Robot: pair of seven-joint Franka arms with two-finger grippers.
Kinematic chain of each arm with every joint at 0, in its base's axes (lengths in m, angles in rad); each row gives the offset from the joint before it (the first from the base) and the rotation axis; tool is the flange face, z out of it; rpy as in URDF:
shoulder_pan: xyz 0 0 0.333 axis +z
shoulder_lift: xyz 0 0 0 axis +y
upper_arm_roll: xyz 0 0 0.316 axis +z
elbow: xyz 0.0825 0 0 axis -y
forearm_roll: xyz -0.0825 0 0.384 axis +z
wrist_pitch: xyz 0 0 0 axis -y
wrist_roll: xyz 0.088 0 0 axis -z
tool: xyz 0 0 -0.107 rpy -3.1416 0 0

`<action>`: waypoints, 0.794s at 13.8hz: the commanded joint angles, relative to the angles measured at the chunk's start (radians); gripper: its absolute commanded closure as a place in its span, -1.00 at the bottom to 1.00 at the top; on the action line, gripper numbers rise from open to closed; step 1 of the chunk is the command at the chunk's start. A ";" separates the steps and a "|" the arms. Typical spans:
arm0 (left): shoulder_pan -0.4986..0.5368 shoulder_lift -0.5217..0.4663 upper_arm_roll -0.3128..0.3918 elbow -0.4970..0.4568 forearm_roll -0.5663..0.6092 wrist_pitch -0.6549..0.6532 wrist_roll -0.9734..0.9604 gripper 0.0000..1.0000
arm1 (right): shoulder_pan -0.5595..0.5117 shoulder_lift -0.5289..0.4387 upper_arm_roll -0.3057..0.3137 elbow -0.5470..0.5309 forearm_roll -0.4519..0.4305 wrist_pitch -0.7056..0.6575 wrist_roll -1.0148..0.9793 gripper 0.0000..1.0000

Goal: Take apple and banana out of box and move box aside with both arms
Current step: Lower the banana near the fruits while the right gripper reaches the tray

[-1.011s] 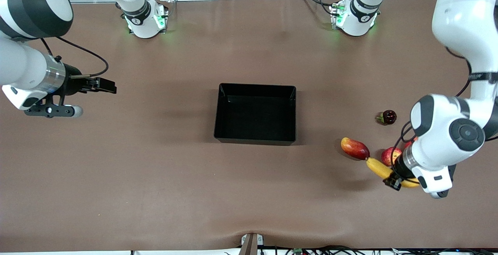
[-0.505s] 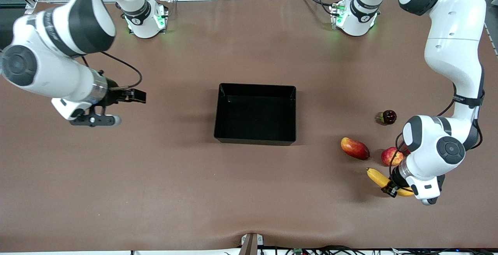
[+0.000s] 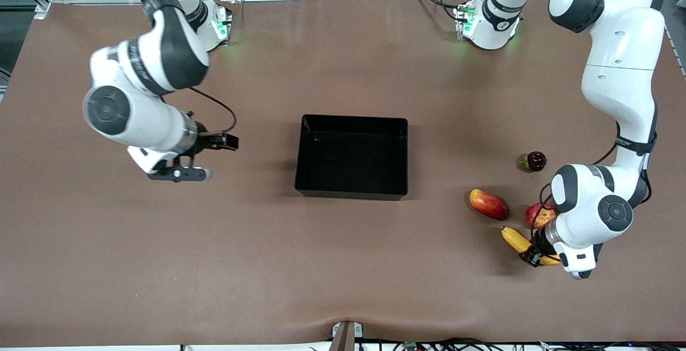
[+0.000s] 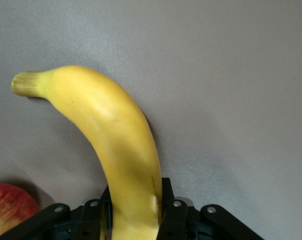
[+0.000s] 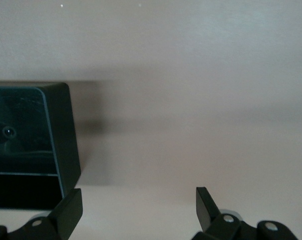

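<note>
The black box [image 3: 351, 157] stands in the middle of the table. My left gripper [image 3: 530, 257] is shut on the yellow banana [image 3: 513, 237], low at the table near the left arm's end. The left wrist view shows the banana [image 4: 115, 135] between my left gripper's [image 4: 135, 212] fingers. The red apple with yellow patches [image 3: 537, 214] lies beside the banana and shows in the left wrist view [image 4: 8, 207]. My right gripper [image 3: 228, 142] is open and empty, beside the box toward the right arm's end. The right wrist view shows my right gripper [image 5: 138, 205] with one corner of the box [image 5: 30, 145].
An oval red-yellow mango-like fruit [image 3: 489, 204] lies next to the banana's tip, toward the box. A dark red round fruit [image 3: 535, 161] lies farther from the front camera than the apple.
The right arm has swung in toward the box. The left arm has come down with the banana, whose tip has moved away from the mango-like fruit.
</note>
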 commanded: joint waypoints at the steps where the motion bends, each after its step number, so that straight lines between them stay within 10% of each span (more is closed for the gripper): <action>1: 0.004 0.023 0.001 0.012 -0.015 0.020 0.108 0.51 | 0.055 0.028 -0.009 -0.056 0.013 0.127 0.058 -1.00; 3: 0.002 0.019 0.001 0.012 -0.018 0.022 0.170 -0.99 | 0.093 0.056 -0.009 -0.068 0.015 0.182 0.067 -1.00; 11: -0.019 -0.284 -0.057 0.007 -0.012 -0.246 0.159 -1.00 | 0.216 0.165 -0.009 -0.073 0.019 0.387 0.213 -1.00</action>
